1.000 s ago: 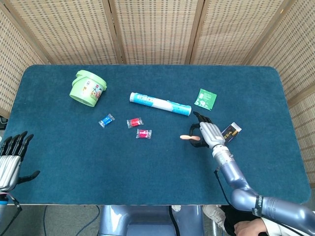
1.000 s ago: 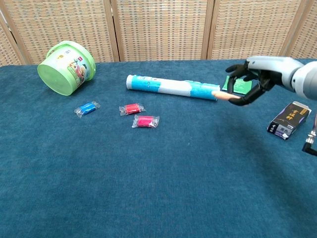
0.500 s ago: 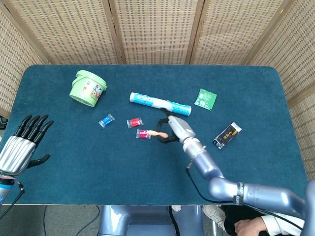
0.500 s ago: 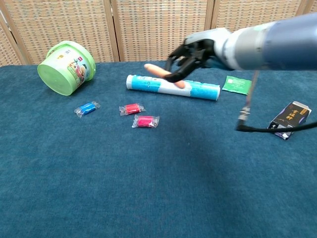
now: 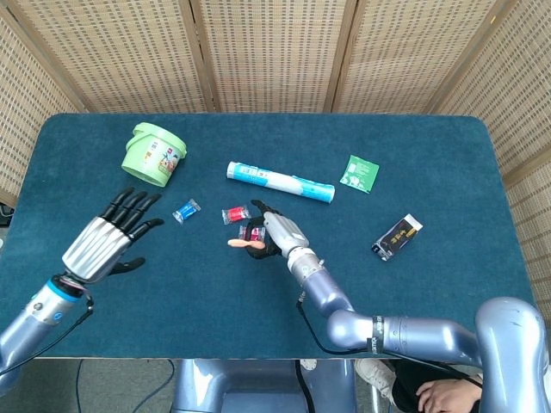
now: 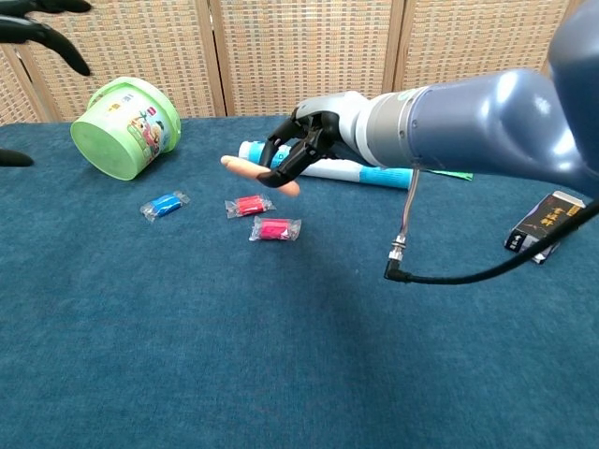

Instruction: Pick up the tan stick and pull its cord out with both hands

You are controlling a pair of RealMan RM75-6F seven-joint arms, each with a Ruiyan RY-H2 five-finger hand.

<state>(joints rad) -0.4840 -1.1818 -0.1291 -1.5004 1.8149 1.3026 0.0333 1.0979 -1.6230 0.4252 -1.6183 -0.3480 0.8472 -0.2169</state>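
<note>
Bright, even, diffuse light falls across both views, leaving only soft, faint shadows on the blue counter [image 5: 413, 318] and no harsh glare. The head view is sharp from edge to edge, its far corners bowing slightly. In the chest view the right arm [image 6: 468, 122] looms large and slightly soft

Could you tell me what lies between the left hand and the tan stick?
In the head view, only the blue candy sits near that line from the left hand to the stick; otherwise bare cloth.
</note>
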